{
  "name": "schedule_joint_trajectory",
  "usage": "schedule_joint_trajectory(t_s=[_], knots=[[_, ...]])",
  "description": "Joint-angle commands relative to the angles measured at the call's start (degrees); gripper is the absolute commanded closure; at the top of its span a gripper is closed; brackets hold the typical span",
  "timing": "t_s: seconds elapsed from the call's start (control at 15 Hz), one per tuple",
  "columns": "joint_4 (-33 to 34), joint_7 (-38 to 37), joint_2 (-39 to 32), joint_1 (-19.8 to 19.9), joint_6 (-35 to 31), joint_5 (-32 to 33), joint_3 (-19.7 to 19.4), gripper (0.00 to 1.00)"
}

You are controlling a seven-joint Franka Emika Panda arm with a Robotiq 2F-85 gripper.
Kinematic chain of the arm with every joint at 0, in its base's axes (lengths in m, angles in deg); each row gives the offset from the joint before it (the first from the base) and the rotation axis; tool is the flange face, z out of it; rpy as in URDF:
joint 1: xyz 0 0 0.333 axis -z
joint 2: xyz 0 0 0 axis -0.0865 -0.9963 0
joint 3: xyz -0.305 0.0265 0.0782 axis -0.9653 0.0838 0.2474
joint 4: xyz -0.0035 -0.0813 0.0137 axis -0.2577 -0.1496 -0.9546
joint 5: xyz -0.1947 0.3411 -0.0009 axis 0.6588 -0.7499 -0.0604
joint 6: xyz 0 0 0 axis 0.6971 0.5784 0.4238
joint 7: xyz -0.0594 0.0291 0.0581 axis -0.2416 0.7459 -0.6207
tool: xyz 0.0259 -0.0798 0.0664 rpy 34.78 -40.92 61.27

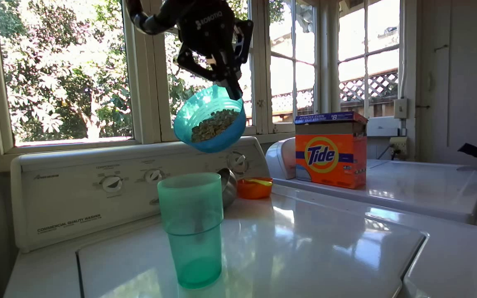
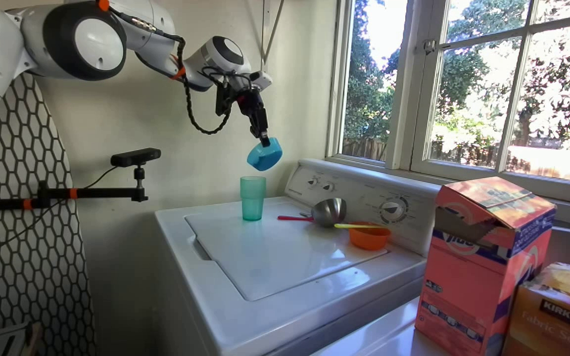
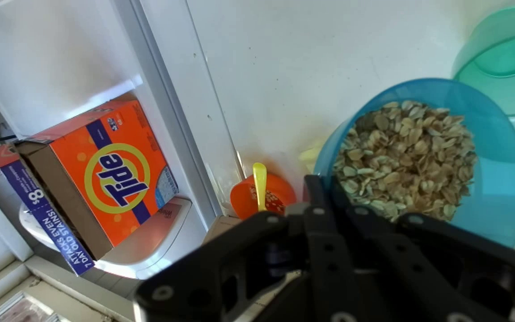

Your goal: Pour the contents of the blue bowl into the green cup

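Observation:
My gripper is shut on the rim of the blue bowl and holds it in the air; the grip also shows in an exterior view. The bowl is tilted. Tan oat-like flakes, the contents, lie gathered on its lower side. In the wrist view one finger is on each side of the bowl wall, and the flakes fill much of the bowl. The green cup stands upright on the washer lid, lower than the bowl. In the wrist view the cup is partly behind the bowl's rim.
A small orange bowl with a yellow-handled utensil and a metal bowl sit near the washer's control panel. A red handle lies by the metal bowl. A Tide box and a Kirkland box stand beside the washer.

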Motion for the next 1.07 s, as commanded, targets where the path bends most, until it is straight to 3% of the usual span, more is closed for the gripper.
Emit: schedule_joint_trajectory(t_s=[0.0,0.53,1.0], knots=[[-0.88,-2.27,0.04,-2.29,3.19,3.11,-0.60,0.99],[1.61,-4.16,-2.70,-6.52,9.82,10.25,-1.37,0.99],[5.56,-2.04,-6.14,-7.87,10.84,14.01,-1.15,0.99]])
